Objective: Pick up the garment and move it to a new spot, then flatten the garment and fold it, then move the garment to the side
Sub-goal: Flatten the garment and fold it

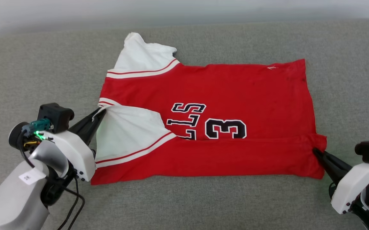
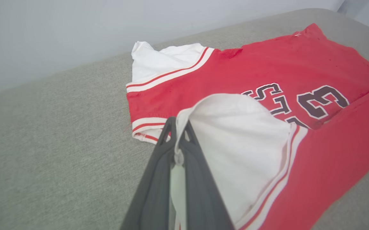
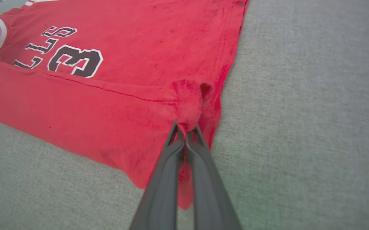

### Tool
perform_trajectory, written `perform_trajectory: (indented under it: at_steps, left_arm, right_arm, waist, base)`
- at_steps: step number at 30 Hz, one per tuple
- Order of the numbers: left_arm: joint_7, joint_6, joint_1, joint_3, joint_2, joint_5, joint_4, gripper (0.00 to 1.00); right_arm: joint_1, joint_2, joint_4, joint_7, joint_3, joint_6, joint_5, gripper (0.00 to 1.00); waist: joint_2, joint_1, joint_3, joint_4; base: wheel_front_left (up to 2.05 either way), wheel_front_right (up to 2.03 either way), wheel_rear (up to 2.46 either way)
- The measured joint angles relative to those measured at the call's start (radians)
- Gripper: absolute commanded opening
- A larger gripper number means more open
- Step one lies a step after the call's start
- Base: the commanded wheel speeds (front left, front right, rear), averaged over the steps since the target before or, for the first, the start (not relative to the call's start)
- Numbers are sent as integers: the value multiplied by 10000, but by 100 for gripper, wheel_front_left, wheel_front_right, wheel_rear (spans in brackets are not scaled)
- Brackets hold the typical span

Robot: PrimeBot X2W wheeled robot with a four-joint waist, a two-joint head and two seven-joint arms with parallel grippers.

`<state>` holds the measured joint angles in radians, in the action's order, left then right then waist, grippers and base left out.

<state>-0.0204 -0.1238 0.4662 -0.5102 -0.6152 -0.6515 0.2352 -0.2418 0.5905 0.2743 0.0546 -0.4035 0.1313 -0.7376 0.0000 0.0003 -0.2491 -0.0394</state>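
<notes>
Left gripper (image 1: 98,112) is clamped shut on the edge of the white near sleeve (image 1: 126,134). It's pinching only a thin bit of cloth, out past the lettering side of the number print (image 1: 226,128). Right gripper (image 1: 316,151) is shut too, biting a small bunched tuck of red hem on the opposite side of the print. Btw both wrist cams show the fabric sitting right between the fingers.

The garment (image 1: 235,92) lies spread on the grey cushion (image 1: 203,204) w/ its near long edge turned over, so the flap's edge cuts across the lower part of the print. Looks like mid-fold imo.

What could go wrong:
- Both bites are tiny, so a hard tug could pop the cloth out & drop the flap.
- Left has only sleeve, not body, so pulling may just stretch the sleeve and skew the crease.
- If one arm goes faster, the fold ends up crooked.

Other stuff: the far sleeve (image 1: 142,54), beyond the print, is crumpled, prob a lump later. A black cable (image 1: 82,200) dangles off the left arm near the garment's corner and could snag. Otherwise nothing blocks afaict.
</notes>
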Motion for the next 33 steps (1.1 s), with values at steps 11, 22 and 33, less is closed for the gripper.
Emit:
perform_trajectory:
  at_steps: [11,22,33]
  left_arm:
    - [198,-52,941,-1246,314,-679,2418,0]
    - [1200,-54,1440,-2199,593,-1730,3578,100]
    - [153,-54,2050,-2924,-142,-2385,3009,100]
  right_arm:
    - [-779,-63,573,79,-608,2,159,0]
    - [-843,-257,938,-169,-642,0,-21,100]
    - [-315,-387,564,-550,63,0,244,100]
  waist:
    - [0,-1,-779,-124]
    - [0,-2,-523,-83]
    - [0,-3,481,245]
  base:
    - [0,0,0]
    - [0,0,0]
    - [0,0,0]
